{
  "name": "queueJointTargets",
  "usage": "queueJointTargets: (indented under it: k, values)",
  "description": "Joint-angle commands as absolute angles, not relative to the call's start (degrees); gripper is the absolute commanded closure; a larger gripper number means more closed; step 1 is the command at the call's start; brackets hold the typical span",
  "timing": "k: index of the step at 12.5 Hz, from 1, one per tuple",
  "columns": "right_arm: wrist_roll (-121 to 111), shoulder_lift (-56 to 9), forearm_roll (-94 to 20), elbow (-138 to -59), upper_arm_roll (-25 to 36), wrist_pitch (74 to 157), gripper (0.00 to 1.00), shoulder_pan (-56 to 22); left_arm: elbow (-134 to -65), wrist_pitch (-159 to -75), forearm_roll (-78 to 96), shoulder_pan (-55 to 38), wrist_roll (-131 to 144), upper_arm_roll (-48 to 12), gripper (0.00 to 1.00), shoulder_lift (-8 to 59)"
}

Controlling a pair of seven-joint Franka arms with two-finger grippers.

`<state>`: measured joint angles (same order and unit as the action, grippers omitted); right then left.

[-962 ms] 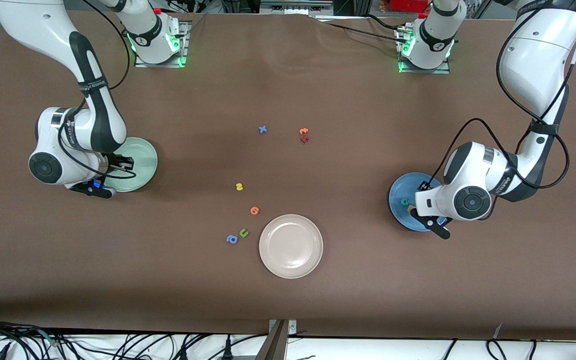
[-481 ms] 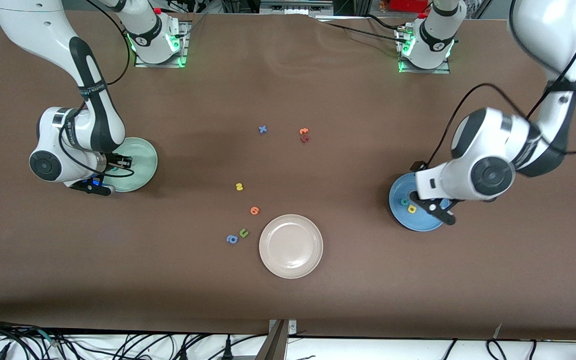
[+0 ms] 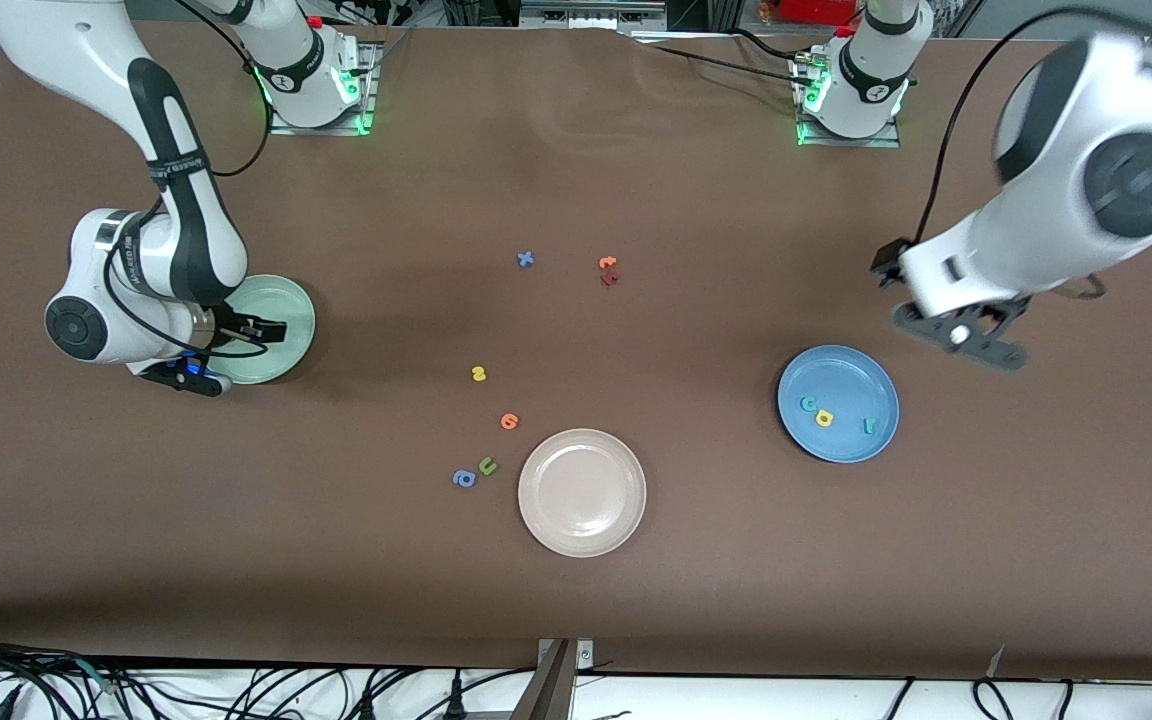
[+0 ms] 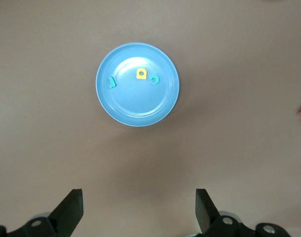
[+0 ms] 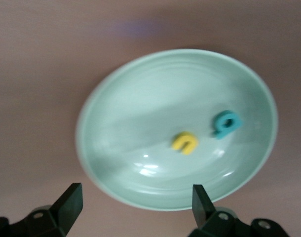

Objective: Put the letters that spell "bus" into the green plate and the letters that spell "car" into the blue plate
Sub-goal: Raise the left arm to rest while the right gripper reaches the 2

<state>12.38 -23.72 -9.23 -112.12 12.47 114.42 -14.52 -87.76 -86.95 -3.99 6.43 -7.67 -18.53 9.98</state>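
**Q:** Plates?
**A:** Blue plate (image 3: 841, 375): c (image 3: 808, 404) at 9 o'clock, a (image 3: 824, 418) middle, r (image 3: 869, 425) at 3. Green plate (image 3: 286, 300): u (image 5: 185, 142), b (image 5: 226, 123).

**Q:** Jaws?
**A:** My left gripper (image 3: 956, 335) is released and empty, over table at 1 o'clock of blue plate. My right gripper (image 5: 133, 207) is released over green plate, clear of u and b. The s (image 3: 479, 374) lies mid-table, 3 o'clock of green plate.

Two glossy white arms with rounded shells, black bands at the joints and dark round end caps; loose black cables loop along each arm; small pale lettering runs down the right arm's black strip; each base glows green on a metal plate — a red cap beside it; black, wedge-shaped gripper fingers (image 4: 71, 210).
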Motion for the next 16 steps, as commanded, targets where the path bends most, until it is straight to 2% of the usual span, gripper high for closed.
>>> queueJointTargets:
  k: [1,2,4,8,9,14,16]
  values:
    - [20.10,-23.29,-10.37,-108.39,6.79,115.04,0.02,-15.47,-89.12,-88.94,3.05,0.64,-7.91,-5.68,0.00,6.24]
    - [23.61,-23.81,-10.20,-106.37,4.85,115.57,0.02,-16.34,-89.30,-89.64,3.42,-2.86,-6.78,-2.58,0.00,5.11]
    - [25.93,-24.69,-9.85,-104.07,3.08,118.54,0.02,-20.54,-89.64,-90.09,0.90,-3.78,-0.65,-2.37,0.00,2.91]
    - [25.75,-29.25,-10.11,-103.97,2.72,133.03,0.02,-30.39,-100.00,-90.97,0.53,-3.68,-0.53,-2.37,0.00,-6.12]
    - [25.93,-30.66,-10.11,-103.97,2.72,135.85,0.04,-31.89,-100.37,-90.71,0.44,-3.95,-0.70,-2.37,0.00,-6.41]
    - [24.61,-35.59,-5.90,-103.80,2.81,144.30,0.06,-33.22,-97.48,-90.18,0.44,-3.52,-0.44,-2.37,0.00,-5.19]
    - [24.96,-37.61,-3.96,-103.71,2.81,148.08,0.09,-33.31,-94.15,-88.51,0.44,-3.43,-0.09,-2.55,0.00,-2.74]
